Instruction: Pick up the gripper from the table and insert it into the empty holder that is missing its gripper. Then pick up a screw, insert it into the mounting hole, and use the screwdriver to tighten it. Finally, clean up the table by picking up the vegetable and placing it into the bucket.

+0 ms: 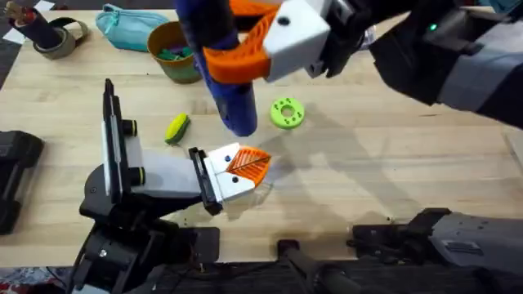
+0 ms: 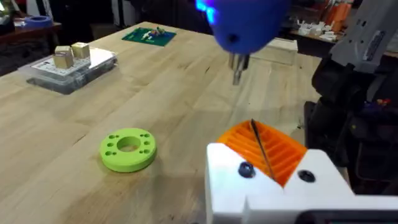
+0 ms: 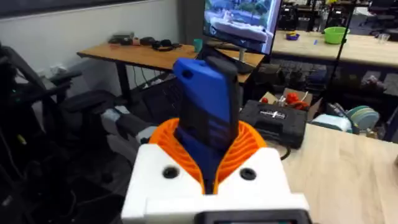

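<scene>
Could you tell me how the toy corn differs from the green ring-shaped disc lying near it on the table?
The toy corn is an elongated cob, yellow with a darker green husk; the green disc is round, flat and uniformly bright green. The disc has a centre hole and smaller holes around it; the corn has none. Both lie loose on the wooden table, apart from each other.

A lab or workshop: beyond the wooden table [image 2: 93, 118] stand more workbenches [image 3: 143, 55] with a monitor [image 3: 239, 25]; on the table lie a black tool case [image 3: 273, 121], a circuit board [image 2: 148, 36] and a parts box [image 2: 65, 67].

Light wooden tabletop [image 1: 368, 188]; beyond, a wooden desk [image 3: 143, 55], monitor [image 3: 239, 23], pale wall [image 3: 81, 28].
</scene>
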